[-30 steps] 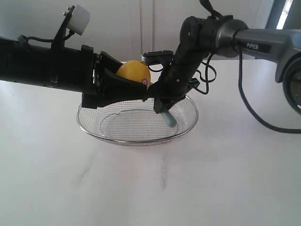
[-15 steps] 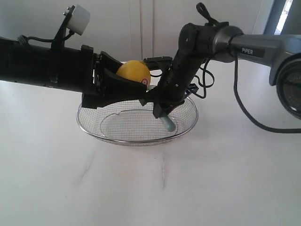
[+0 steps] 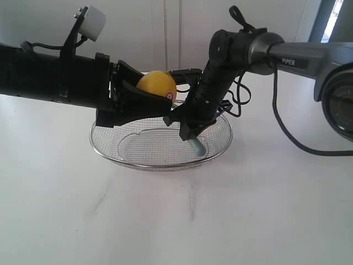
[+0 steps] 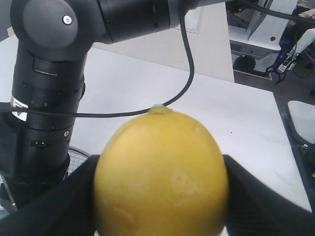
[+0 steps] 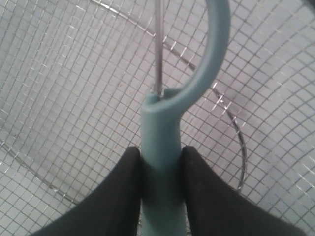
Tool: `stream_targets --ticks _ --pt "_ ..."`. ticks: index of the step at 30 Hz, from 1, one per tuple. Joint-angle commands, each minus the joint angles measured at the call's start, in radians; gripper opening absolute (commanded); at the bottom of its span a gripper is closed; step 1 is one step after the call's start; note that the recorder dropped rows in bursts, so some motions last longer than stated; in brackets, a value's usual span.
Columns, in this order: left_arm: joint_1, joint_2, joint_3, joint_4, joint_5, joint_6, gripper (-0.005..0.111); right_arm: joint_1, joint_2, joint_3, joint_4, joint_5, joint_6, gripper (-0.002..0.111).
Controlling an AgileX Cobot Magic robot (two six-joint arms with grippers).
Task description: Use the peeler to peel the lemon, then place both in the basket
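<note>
My left gripper [image 3: 160,99] is shut on the yellow lemon [image 3: 156,85], holding it above the back rim of the wire mesh basket [image 3: 218,148]. In the left wrist view the lemon [image 4: 162,172] fills the space between the two black fingers [image 4: 256,196]. My right gripper [image 3: 190,131] is shut on the pale teal peeler [image 3: 197,144] and reaches down inside the basket, just right of the lemon. In the right wrist view the peeler [image 5: 162,147] lies across the fingers above the basket's mesh [image 5: 74,98], its curved head and metal blade toward the back of the basket.
The basket stands on a white table [image 3: 176,221]. The right arm's black cable [image 3: 292,127] hangs down to the table at the right. A white wall with a door line is behind.
The right arm has shifted slightly lower, carrying the peeler a little further into the basket. The left arm and the lemon have stayed still.
</note>
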Motion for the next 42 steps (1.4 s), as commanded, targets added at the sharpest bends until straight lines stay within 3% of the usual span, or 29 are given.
stream_targets --ticks 1,12,31,36,42 --pt "-0.005 -0.005 -0.004 -0.022 0.025 -0.001 0.0 0.0 -0.003 -0.004 0.006 -0.001 -0.004 0.019" --pt "-0.005 -0.005 -0.004 -0.022 0.025 -0.001 0.0 0.0 -0.003 -0.004 0.004 0.001 -0.004 0.039" --pt "-0.005 -0.005 -0.004 -0.022 0.025 -0.001 0.0 0.0 -0.066 -0.004 0.002 0.013 0.003 0.04" --pt "-0.005 -0.005 -0.004 -0.022 0.025 -0.001 0.0 0.0 -0.085 -0.004 0.002 0.052 0.003 0.034" --pt "-0.005 -0.005 -0.004 -0.022 0.025 -0.001 0.0 0.0 -0.098 -0.004 0.006 0.104 0.005 0.012"
